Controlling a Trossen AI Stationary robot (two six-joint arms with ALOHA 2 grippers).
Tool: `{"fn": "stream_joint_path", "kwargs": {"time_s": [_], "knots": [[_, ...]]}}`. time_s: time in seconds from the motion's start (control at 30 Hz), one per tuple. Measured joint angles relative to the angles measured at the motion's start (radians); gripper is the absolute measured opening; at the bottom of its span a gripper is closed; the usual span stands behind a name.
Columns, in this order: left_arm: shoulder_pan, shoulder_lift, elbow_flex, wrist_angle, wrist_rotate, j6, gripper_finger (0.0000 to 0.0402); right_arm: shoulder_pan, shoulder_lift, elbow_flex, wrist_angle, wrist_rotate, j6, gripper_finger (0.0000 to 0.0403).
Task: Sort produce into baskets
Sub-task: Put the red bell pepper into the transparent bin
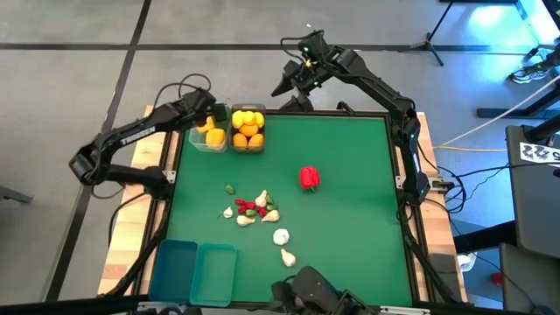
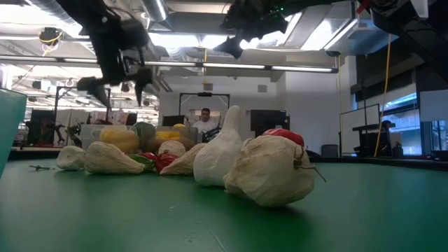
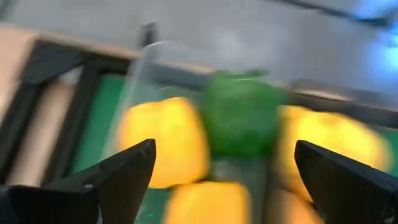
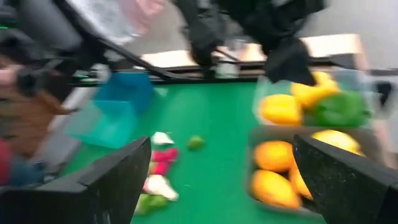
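Green felt covers the counter (image 1: 350, 219). The left claw (image 3: 224, 177) hangs open over the clear plastic bin of peppers (image 1: 208, 138) at the counter's far edge. Directly beneath it, the left wrist view shows a green bell pepper (image 3: 239, 121) flanked by yellow bell peppers (image 3: 163, 140); the high view hides most of these under the arm. Beside that bin, a second, dark-tinted bin holding lemons and oranges (image 1: 248, 128) has its long axis running away from the arms' base.

The right claw (image 4: 221, 180) is raised beyond the far edge with fingers spread wide. The red bell pepper (image 1: 309, 178) sits alone, well clear of both claws. The garlic bulbs (image 1: 281, 236) and chilies (image 1: 248, 207) are clustered mid-counter. Two teal translucent bins (image 1: 194, 271) sit at the near corner.

White lettering on the left arm reads "TROSSEN".
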Motion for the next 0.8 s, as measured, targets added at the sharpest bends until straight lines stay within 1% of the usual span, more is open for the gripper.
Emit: {"fn": "stream_joint_path", "kwargs": {"time_s": [0.1,0.13,0.2,0.23,0.3,0.33,0.43,0.5,0.53,0.6,0.67,0.7,0.73,0.8], "knots": [[-0.041,-0.072,0.0,0.063,0.083,0.036,0.0377,0.005,-0.005,0.0,-0.077,-0.133,-0.052,0.0385],[-0.06,-0.094,0.0,0.078,0.1,0.04,0.0377,0.01,-0.011,0.0,-0.112,-0.153,-0.069,0.0385],[-0.099,-0.136,0.0,0.104,0.123,0.036,0.0377,0.025,-0.019,0.0,-0.208,-0.127,-0.111,0.0385],[-0.116,-0.157,0.0,0.101,0.126,0.025,0.0377,0.036,-0.021,0.0,-0.254,-0.084,-0.138,0.0385],[-0.151,-0.186,0.0,0.1,0.127,-0.002,0.0377,0.067,-0.021,-0.007,-0.348,0.04,-0.187,0.0385],[-0.169,-0.198,0.0,0.098,0.129,-0.018,0.0377,0.085,-0.021,-0.022,-0.351,0.103,-0.188,0.0385],[-0.225,-0.242,0.0,0.097,0.135,-0.029,0.0377,0.144,-0.035,-0.07,-0.36,0.282,-0.125,0.0385],[-0.261,-0.268,0.0,0.077,0.135,-0.018,0.0377,0.186,-0.037,-0.089,-0.42,0.407,-0.061,0.0385],[-0.28,-0.278,0.0,0.053,0.135,-0.026,0.0377,0.206,-0.037,-0.104,-0.454,0.469,-0.021,0.0385],[-0.313,-0.298,0.0,-0.004,0.134,-0.074,0.0377,0.251,-0.037,-0.144,-0.463,0.603,0.08,0.0385],[-0.335,-0.306,0.0,-0.077,0.133,-0.137,0.0377,0.288,-0.035,-0.177,-0.484,0.751,0.204,0.0385],[-0.341,-0.306,0.0,-0.112,0.133,-0.156,0.0377,0.304,-0.035,-0.191,-0.493,0.808,0.279,0.0385],[-0.348,-0.306,0.0,-0.141,0.132,-0.164,0.0377,0.317,-0.035,-0.204,-0.497,0.852,0.37,0.0385],[-0.361,-0.305,0.0,-0.168,0.131,-0.158,0.0377,0.343,-0.035,-0.236,-0.497,0.884,0.545,0.0385]]}}
